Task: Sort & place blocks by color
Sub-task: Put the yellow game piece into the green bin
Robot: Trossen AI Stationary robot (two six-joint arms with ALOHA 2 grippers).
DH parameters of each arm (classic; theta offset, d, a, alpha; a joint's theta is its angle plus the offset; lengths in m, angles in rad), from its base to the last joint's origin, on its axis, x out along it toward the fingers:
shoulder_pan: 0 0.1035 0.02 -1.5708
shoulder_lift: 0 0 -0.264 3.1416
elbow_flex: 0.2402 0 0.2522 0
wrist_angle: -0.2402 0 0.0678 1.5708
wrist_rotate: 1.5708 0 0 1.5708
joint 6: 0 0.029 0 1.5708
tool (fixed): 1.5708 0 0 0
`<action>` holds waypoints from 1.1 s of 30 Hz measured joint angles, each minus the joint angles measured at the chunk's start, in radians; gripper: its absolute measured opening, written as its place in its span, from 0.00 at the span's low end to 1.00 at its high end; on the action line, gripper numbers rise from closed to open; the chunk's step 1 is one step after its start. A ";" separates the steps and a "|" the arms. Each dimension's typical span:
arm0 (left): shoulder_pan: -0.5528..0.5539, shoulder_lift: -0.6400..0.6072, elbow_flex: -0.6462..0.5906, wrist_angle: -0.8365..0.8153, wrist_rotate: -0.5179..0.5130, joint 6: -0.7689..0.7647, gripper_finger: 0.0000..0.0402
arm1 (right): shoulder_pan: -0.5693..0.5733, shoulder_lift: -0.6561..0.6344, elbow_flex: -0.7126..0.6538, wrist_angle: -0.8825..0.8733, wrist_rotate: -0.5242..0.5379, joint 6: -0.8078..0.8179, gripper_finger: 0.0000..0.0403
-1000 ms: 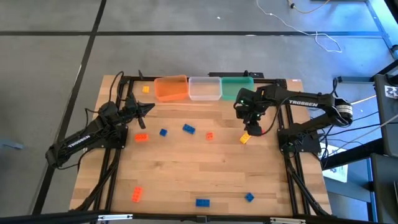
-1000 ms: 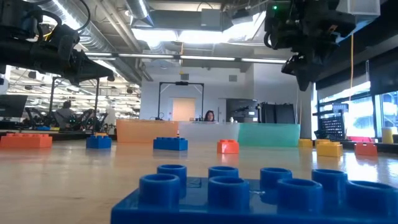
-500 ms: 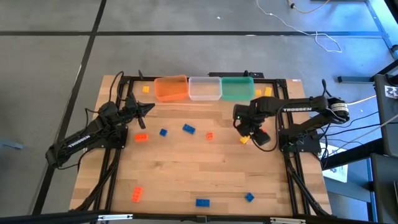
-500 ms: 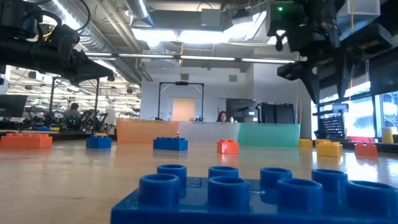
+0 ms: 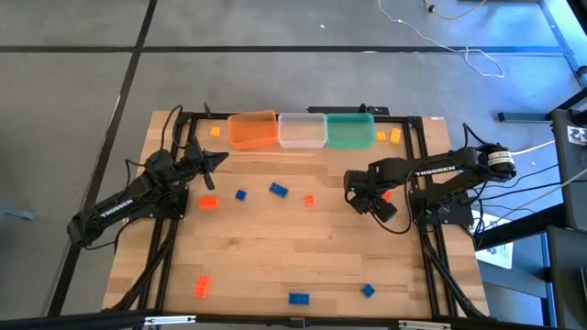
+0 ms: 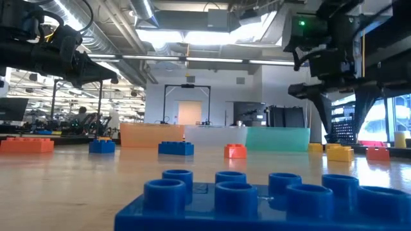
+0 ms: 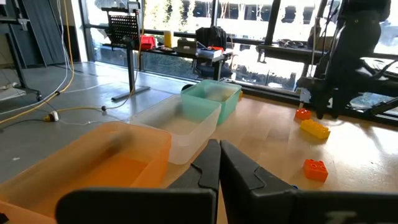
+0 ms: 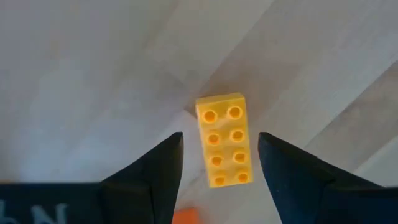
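Right gripper is open, fingers above a yellow block lying flat on the table, near its right edge, not squeezing it. Left gripper is shut w/ nothing in it, near the left edge by the orange tub.

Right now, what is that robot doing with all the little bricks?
It is sorting toy bricks by color. The right end effector hangs open over a yellow brick lying on the table, not gripping it yet. The left end effector waits shut near the orange tub. Other bricks lie scattered around.
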 joint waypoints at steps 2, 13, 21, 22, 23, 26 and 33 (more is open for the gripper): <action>0.000 0.000 0.000 0.000 0.000 0.000 0.00 | 0.001 0.000 -0.029 0.031 0.010 -0.027 0.51; 0.000 0.000 0.000 0.000 0.000 0.000 0.00 | 0.001 -0.004 -0.106 0.087 0.053 -0.093 0.51; 0.000 0.000 0.000 0.000 0.000 0.000 0.00 | 0.000 -0.003 -0.063 0.091 0.074 -0.091 0.51; 0.000 0.000 0.000 0.000 0.000 0.000 0.00 | 0.000 -0.003 -0.059 0.092 0.078 -0.091 0.51; 0.000 0.000 0.000 0.000 0.000 0.000 0.00 | 0.000 -0.003 -0.056 0.093 0.080 -0.094 0.51; 0.000 0.000 0.000 0.000 0.000 0.000 0.00 | 0.000 -0.003 -0.055 0.090 0.079 -0.114 0.51; 0.000 0.000 0.000 0.000 0.000 0.000 0.00 | -0.020 0.000 -0.055 0.091 0.073 -0.159 0.51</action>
